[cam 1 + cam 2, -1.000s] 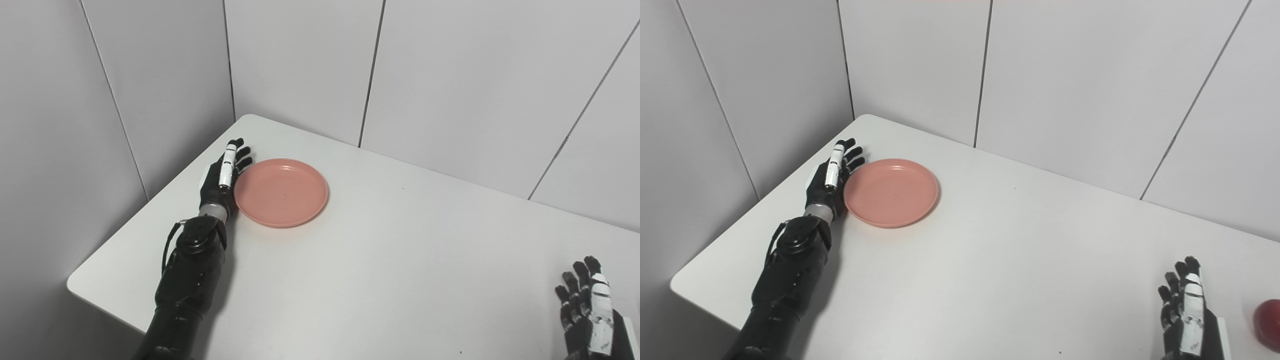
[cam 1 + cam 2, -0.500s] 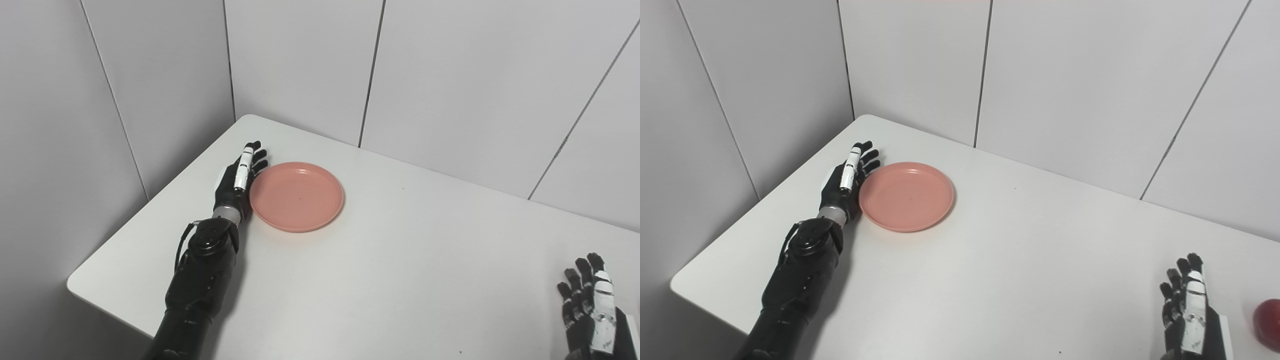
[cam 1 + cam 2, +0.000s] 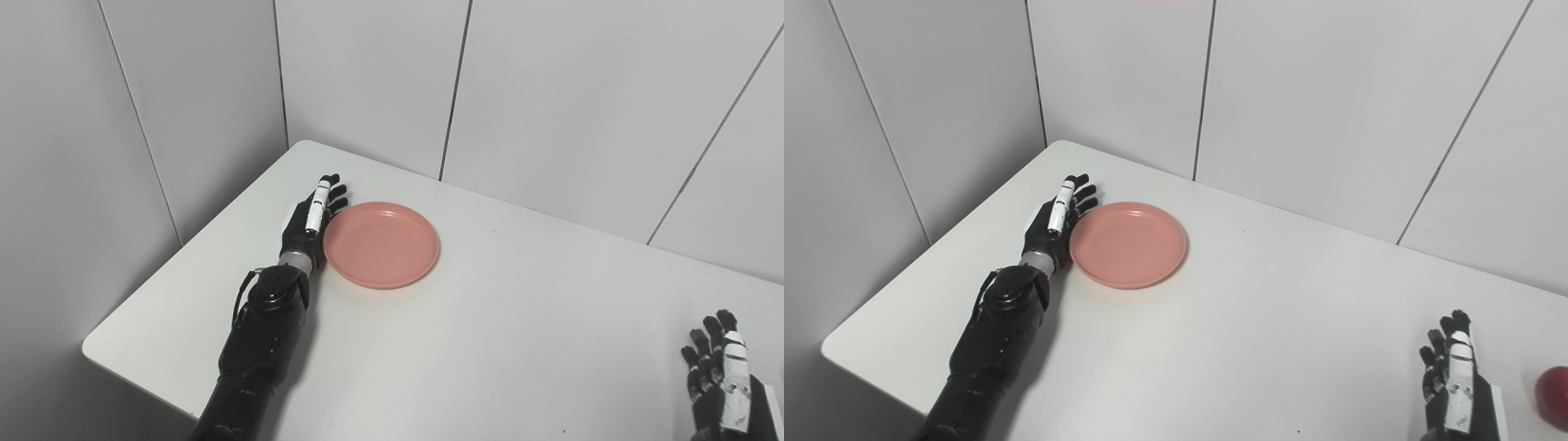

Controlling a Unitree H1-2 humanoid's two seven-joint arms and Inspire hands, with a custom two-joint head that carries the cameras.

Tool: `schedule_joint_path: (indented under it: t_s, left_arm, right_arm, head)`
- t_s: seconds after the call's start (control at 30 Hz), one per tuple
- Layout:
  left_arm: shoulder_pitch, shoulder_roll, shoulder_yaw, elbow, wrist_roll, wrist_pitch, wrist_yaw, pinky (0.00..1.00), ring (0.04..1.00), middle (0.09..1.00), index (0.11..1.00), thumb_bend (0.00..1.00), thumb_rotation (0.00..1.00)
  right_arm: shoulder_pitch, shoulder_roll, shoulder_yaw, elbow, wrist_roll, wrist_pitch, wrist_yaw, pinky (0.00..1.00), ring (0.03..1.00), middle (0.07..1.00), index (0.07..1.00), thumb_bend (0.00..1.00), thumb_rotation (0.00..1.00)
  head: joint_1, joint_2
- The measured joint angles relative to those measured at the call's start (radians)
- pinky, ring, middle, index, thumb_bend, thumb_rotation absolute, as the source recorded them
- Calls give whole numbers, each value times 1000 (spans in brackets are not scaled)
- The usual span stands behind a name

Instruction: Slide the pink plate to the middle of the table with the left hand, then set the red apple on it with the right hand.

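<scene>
On the white rectangular table [image 3: 490, 343], toward its far left corner, the round pink plastic plate [image 3: 381, 245] is touched at its left rim by the black left hand [image 3: 311, 214], held flat with fingers extended, grasping nothing. The black right hand [image 3: 1454, 392] is seen open at the near right edge, just beside the red apple [image 3: 1553, 395].

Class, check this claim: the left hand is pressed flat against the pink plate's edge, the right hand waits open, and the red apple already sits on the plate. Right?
Not quite. The pink plate is empty; the right eye view shows the red apple on the table beside the open right hand. The left hand is against the plate's edge.
</scene>
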Motion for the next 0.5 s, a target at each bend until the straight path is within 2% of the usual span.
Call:
schedule_joint_path:
  t_s: [0.5]
  left_arm:
    - [-5,-3,-31,19,9,-23,-12,878,891,895,875,318,1000]
  right_arm:
    - [0,-2,1,35,-10,-6,7,1000,993,996,997,136,1000]
  head:
    - [-35,18]
